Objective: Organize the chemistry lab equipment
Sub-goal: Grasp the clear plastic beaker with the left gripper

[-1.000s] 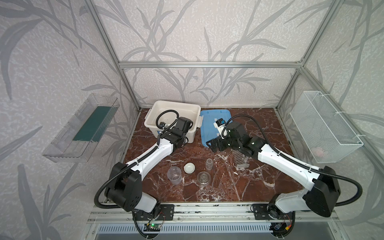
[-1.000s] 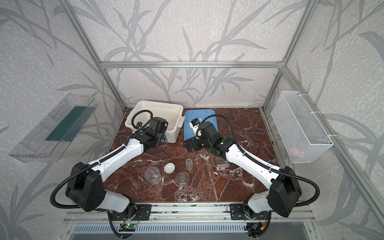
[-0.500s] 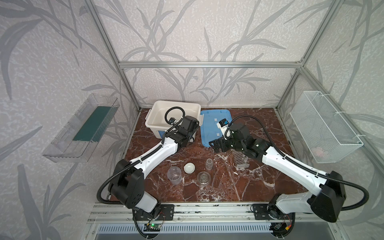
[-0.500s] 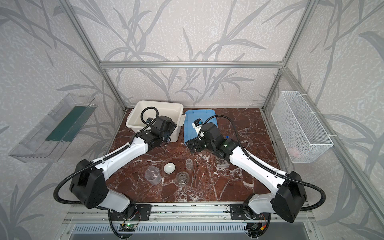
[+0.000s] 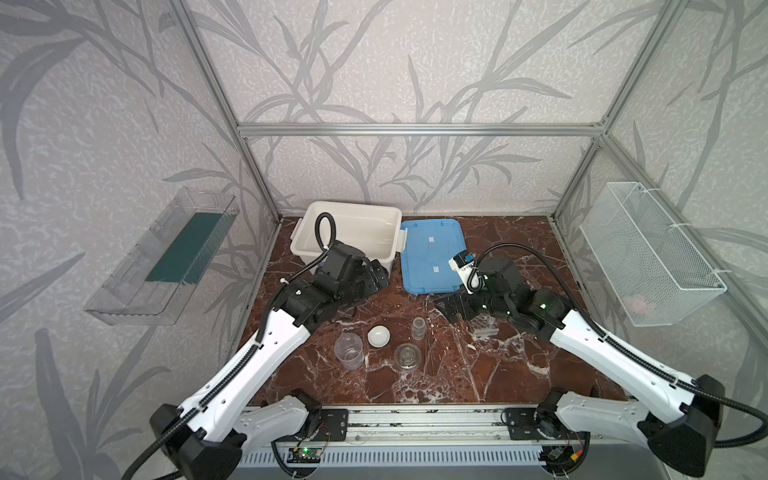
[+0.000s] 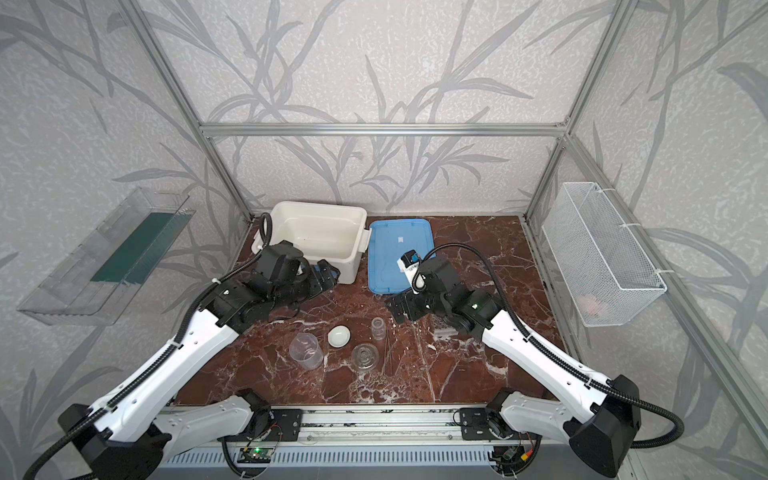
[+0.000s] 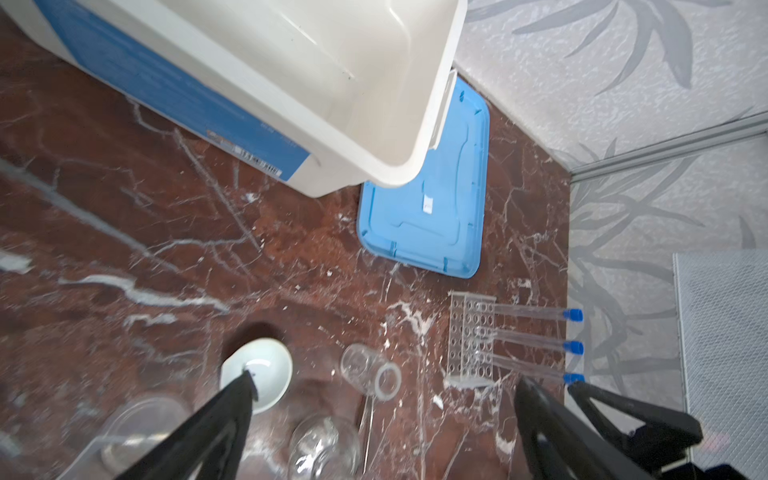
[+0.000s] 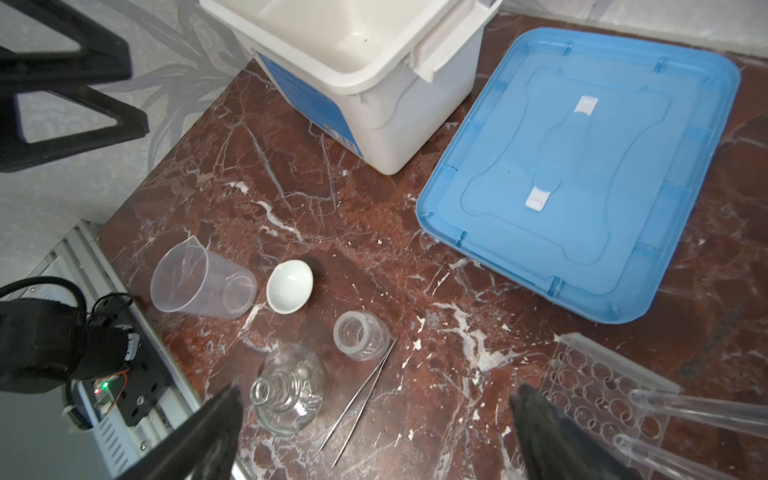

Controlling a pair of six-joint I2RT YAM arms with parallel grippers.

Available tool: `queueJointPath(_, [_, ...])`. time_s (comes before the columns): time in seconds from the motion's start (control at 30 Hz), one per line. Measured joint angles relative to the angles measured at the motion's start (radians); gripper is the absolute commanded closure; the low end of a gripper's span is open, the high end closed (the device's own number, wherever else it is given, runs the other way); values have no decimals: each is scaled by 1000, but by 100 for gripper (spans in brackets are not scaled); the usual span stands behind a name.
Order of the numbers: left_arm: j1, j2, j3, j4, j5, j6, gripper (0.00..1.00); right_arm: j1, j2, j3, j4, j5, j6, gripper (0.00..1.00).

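- small clear beaker point(image 5: 349, 352): upright on the marble table point(image 5: 498, 374), leftmost of the front group.
- white domed dish point(image 5: 378, 336): just beside the beaker, on its right.
- clear jar point(image 5: 418, 328): upright, mouth open, right of the dish.
- round glass vessel point(image 5: 407, 356): neck up, nearer the front edge than the jar.
- thin rods point(image 8: 361, 395): lying flat, one end just beside the jar.
- clear multi-hole rack point(image 7: 471, 338): on the table to the right of the group, near the blue lid point(image 5: 432, 249).
- three long blue-capped clear tubes point(image 7: 525, 337): seated in the rack's holes, caps at the far ends. whether they stand straight or lean is hard to tell.
- left gripper point(image 7: 386, 379): fingers spread wide, nothing between them. it hangs beside the front wall of the white tub point(image 5: 353, 205).
- right gripper point(image 8: 376, 392): fingers wide apart, empty. it sits off the lid's near edge, over the rack.
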Motion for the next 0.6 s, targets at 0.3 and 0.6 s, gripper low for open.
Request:
queueJointPath(0.3, [-10,-47,-61,-340,21,36,1,130,93,-12,32,-45,-6,1])
queueJointPath(0.6, [-32,-50,-222,-376,10,17,1,153,168,-12,37,-36,-10,1])
